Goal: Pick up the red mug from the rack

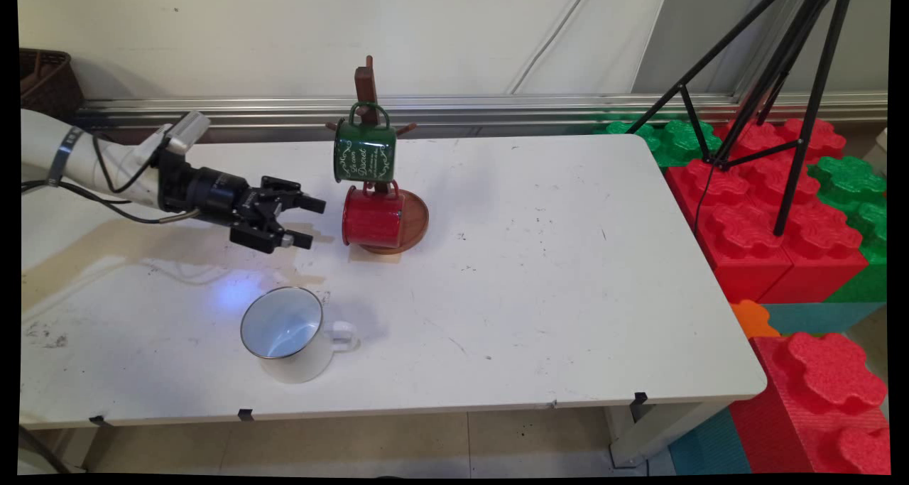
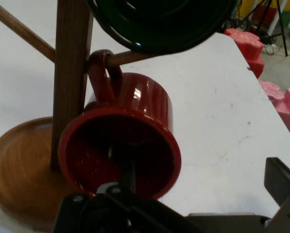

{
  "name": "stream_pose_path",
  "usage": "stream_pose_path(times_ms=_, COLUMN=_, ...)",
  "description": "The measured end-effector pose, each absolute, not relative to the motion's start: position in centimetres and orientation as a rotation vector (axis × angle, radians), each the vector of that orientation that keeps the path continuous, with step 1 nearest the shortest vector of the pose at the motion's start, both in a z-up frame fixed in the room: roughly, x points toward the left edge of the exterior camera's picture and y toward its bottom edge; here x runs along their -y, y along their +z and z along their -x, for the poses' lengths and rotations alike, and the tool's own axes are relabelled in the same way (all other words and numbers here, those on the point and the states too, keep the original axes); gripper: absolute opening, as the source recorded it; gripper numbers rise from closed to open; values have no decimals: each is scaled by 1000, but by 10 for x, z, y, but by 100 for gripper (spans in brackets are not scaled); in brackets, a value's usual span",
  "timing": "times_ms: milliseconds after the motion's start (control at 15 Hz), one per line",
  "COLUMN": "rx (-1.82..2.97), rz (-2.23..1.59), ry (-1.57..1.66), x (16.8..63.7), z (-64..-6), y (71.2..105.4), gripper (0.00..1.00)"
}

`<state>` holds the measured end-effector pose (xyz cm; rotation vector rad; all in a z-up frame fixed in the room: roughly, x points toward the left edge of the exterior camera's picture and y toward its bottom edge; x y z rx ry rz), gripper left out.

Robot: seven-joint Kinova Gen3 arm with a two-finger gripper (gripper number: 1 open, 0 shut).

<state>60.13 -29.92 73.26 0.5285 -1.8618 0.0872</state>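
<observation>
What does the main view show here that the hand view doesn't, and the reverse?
Only the main view shows the white mug on the table, the open gripper left of the rack, and the green mug's lettering. Only the hand view shows the red mug's inside and its handle hooked over a peg. Both show the red mug and green mug hanging on the wooden rack.

Bright, even light fills the scene; glare streaks the worktop [image 1: 106,258] below the jaws, shadows soft.
</observation>
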Motion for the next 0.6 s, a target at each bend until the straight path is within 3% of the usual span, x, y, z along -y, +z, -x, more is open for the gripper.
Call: stream_pose_path(times_ms=600, rx=1837, rz=-545, ry=92, x=317, z=-578, y=718, gripper=100)
